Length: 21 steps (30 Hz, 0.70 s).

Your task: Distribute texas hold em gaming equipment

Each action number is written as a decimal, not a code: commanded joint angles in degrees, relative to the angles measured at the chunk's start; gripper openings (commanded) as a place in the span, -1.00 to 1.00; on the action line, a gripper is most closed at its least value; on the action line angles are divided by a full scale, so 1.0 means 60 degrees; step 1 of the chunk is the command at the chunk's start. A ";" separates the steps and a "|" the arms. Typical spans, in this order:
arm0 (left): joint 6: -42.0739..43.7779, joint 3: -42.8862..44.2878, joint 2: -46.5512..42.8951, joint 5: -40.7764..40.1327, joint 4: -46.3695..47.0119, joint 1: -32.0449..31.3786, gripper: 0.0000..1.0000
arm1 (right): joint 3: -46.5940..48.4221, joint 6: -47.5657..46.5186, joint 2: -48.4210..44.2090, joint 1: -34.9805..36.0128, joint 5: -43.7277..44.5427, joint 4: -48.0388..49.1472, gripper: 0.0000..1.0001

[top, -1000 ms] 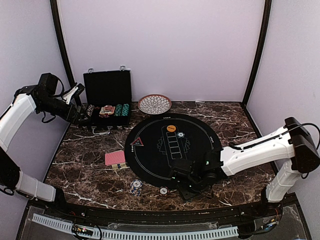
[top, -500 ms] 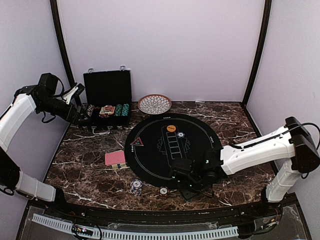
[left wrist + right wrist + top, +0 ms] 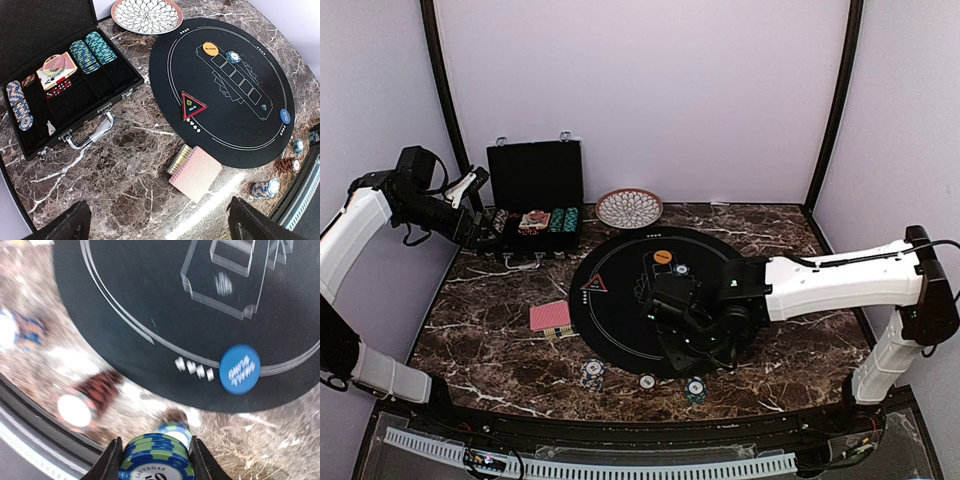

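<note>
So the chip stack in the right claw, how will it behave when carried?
Probably shears easily: the chip stack is several loose discs pinched only at the rims by the right claw. Round chips, so a dropped one may well roll away on the table.

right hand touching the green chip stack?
Touching. Right wrist view: both fingers of the right hand press against the sides of the green chip stack, no gap showing.

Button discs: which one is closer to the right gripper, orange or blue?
The blue disc, on the near rim of the mat, ahead of the right gripper and its chip stack; the orange disc lies at the far side.
</note>
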 commanded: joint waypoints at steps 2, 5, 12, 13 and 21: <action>0.0118 0.0121 -0.0319 0.0052 -0.0257 -0.0034 0.98 | 0.1722 -0.0768 0.0876 -0.0503 0.0484 -0.0134 -0.60; 0.0110 0.0095 -0.0348 0.0087 -0.0263 -0.0034 0.97 | 0.2737 -0.1290 0.1656 -0.0813 0.0497 0.0061 -0.60; 0.0060 0.0055 -0.0369 0.0117 -0.0242 -0.0034 0.98 | 0.5533 -0.2318 0.4100 -0.1529 0.0154 0.0681 -0.59; 0.0048 0.0055 -0.0366 0.0123 -0.0231 -0.0034 0.97 | 0.5946 -0.2403 0.4483 -0.1597 0.0198 0.0705 -0.59; 0.0060 0.0041 -0.0476 0.0197 -0.0260 -0.0034 0.97 | 0.9213 -0.2921 0.7477 -0.1896 -0.0207 0.0599 -0.56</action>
